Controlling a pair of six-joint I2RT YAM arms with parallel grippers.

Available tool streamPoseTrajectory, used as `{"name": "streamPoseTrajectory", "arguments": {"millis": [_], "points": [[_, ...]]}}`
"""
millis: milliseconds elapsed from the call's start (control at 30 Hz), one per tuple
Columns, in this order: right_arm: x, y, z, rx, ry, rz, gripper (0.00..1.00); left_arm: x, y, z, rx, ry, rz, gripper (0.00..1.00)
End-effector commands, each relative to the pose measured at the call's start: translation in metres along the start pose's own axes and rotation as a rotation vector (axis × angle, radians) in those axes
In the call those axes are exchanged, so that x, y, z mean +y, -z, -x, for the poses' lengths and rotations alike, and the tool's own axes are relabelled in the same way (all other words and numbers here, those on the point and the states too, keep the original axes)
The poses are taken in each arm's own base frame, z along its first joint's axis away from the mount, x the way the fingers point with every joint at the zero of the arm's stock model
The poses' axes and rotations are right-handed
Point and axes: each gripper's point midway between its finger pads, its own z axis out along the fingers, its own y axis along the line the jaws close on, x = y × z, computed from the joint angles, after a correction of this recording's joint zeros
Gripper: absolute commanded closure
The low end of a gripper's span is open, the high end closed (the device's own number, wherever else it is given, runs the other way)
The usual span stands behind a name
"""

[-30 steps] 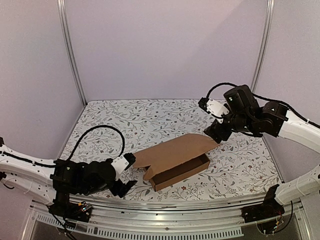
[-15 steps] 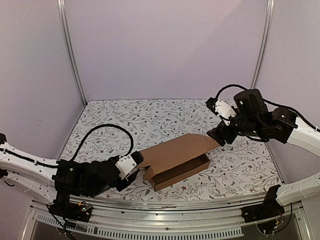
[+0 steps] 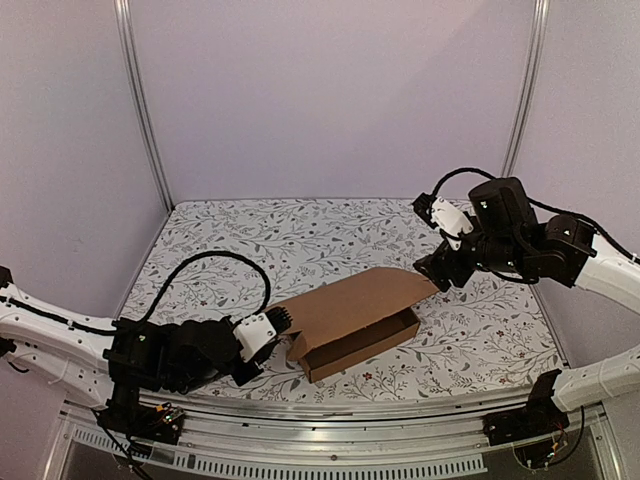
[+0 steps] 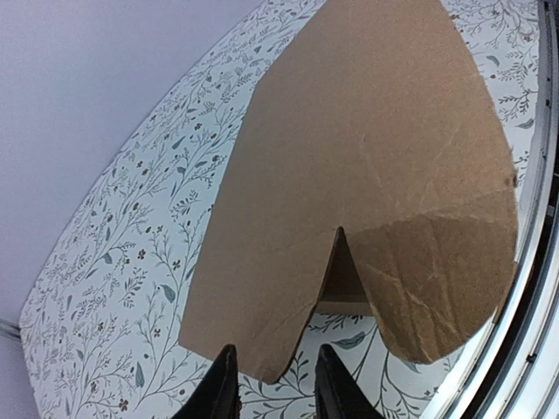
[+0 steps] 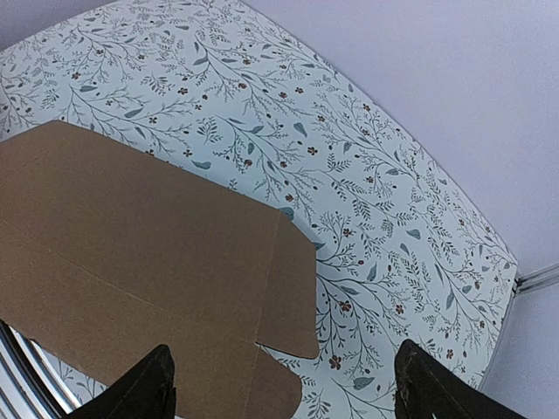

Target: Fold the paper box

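box: plain brown corrugated cardboard paper box (image 3: 352,318), on floral-print table (image 3: 250,240), front middle (long side angled)
shape: shallow tray formed, lid panel (image 3: 350,295) tilted over it
left claw (image 3: 272,328): at box's left end, fingers (image 4: 223,384) close together, lid's corner tip between them (cannot tell if pinched)
right claw (image 3: 438,272): spread wide, just beside lid's right corner, holding nothing (contact unclear)
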Motion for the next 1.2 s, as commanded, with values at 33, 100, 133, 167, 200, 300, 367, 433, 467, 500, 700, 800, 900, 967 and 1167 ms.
{"name": "streamPoseTrajectory", "arguments": {"millis": [33, 100, 133, 167, 200, 300, 367, 433, 467, 500, 700, 800, 900, 967, 1167], "points": [[-0.003, 0.008, 0.004, -0.03, -0.032, 0.002, 0.15, -0.007, 0.001, 0.001, 0.0, -0.015, -0.023, 0.72], [-0.003, 0.009, 0.005, -0.033, -0.034, 0.004, 0.15, -0.008, -0.001, -0.001, 0.006, -0.027, -0.018, 0.72], [-0.003, 0.01, 0.005, -0.035, -0.036, 0.004, 0.15, -0.008, -0.002, -0.001, 0.009, -0.031, -0.015, 0.72], [-0.003, 0.01, 0.005, -0.036, -0.036, 0.004, 0.15, -0.008, -0.003, -0.002, 0.012, -0.034, -0.01, 0.73], [-0.004, 0.011, 0.006, -0.036, -0.036, 0.004, 0.15, -0.008, -0.004, -0.003, 0.015, -0.035, -0.007, 0.73], [-0.004, 0.012, 0.006, -0.035, -0.035, 0.006, 0.15, -0.009, -0.008, -0.004, 0.023, -0.069, 0.0, 0.74], [-0.004, 0.012, 0.005, -0.033, -0.036, 0.004, 0.15, -0.008, -0.01, -0.005, 0.03, -0.078, 0.012, 0.76], [-0.004, 0.013, 0.005, -0.031, -0.034, 0.004, 0.15, -0.007, -0.012, -0.004, 0.03, -0.079, 0.019, 0.77], [-0.004, 0.013, 0.005, -0.032, -0.035, 0.004, 0.15, -0.007, -0.012, -0.004, 0.028, -0.078, 0.02, 0.78], [-0.004, 0.013, 0.004, -0.029, -0.035, 0.002, 0.15, -0.006, -0.012, -0.004, 0.027, -0.078, 0.024, 0.79], [-0.004, 0.012, 0.004, -0.027, -0.036, 0.005, 0.14, 0.002, -0.015, -0.003, 0.025, -0.078, 0.055, 0.86], [-0.005, 0.012, 0.003, -0.024, -0.037, -0.001, 0.14, 0.006, -0.017, -0.003, 0.028, -0.08, 0.076, 0.93], [-0.009, 0.014, 0.002, -0.025, -0.04, -0.023, 0.14, 0.009, -0.016, 0.0, 0.021, -0.08, 0.084, 1.0], [-0.012, 0.015, 0.002, -0.028, -0.04, -0.042, 0.14, 0.009, -0.015, 0.002, 0.015, -0.083, 0.083, 1.0], [-0.036, 0.029, 0.006, -0.058, -0.026, -0.147, 0.11, 0.012, -0.009, 0.007, -0.011, -0.079, 0.049, 1.0]]}}
